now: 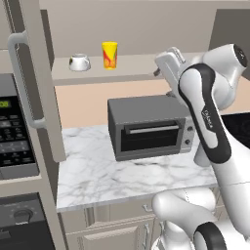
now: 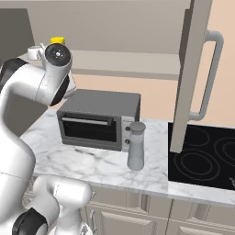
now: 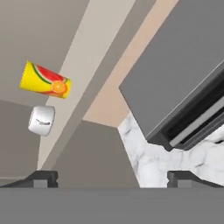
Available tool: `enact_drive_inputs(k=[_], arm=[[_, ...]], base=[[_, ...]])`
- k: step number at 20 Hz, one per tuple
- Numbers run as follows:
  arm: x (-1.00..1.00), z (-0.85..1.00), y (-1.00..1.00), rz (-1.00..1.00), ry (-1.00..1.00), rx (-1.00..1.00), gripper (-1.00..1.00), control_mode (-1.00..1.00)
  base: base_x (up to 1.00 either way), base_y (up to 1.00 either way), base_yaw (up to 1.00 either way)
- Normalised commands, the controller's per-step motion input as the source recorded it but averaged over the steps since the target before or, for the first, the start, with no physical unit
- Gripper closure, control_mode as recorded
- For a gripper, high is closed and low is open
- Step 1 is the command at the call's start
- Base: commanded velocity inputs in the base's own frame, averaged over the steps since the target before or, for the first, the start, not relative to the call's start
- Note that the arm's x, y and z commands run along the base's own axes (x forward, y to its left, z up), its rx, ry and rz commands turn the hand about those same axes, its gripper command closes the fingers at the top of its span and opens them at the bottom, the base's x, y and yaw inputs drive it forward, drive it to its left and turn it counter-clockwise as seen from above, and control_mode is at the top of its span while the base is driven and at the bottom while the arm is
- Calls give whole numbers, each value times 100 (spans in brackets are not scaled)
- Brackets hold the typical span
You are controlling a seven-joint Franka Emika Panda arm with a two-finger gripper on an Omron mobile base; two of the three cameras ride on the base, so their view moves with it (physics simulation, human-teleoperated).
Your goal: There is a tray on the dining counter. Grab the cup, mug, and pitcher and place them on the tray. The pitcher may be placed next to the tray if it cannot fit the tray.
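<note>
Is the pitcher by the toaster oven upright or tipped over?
Upright. The pitcher stands on its base on the marble counter, neck up, just right of the toaster oven.

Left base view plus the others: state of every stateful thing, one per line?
cup: upright on the back ledge, untouched
mug: upright beside the cup, apart
pitcher: upright on the marble counter
toaster oven: door shut
gripper: fingers open, empty

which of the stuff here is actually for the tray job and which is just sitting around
For the job:
- cup, on the far ledge
- mug, beside the cup
- pitcher, on the marble counter
- gripper, open, holding nothing

Just there:
- toaster oven
- cooktop
- wall oven panel
</note>
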Motion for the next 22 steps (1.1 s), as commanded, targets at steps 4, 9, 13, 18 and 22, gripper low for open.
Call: enact_drive_inputs(k=[4, 9, 13, 18, 22], arm=[[0, 45, 14, -3, 0, 15, -100, -100], [22, 25, 16, 0, 0, 10, -100, -100], [26, 4, 7, -1, -6, 14, -100, -100], [28, 2, 6, -2, -8, 15, -100, -100], [41, 20, 18, 0, 0, 1, -100, -100]], base=[[0, 0, 0], [0, 0, 0], [0, 0, 0], [0, 0, 0], [0, 0, 0]])
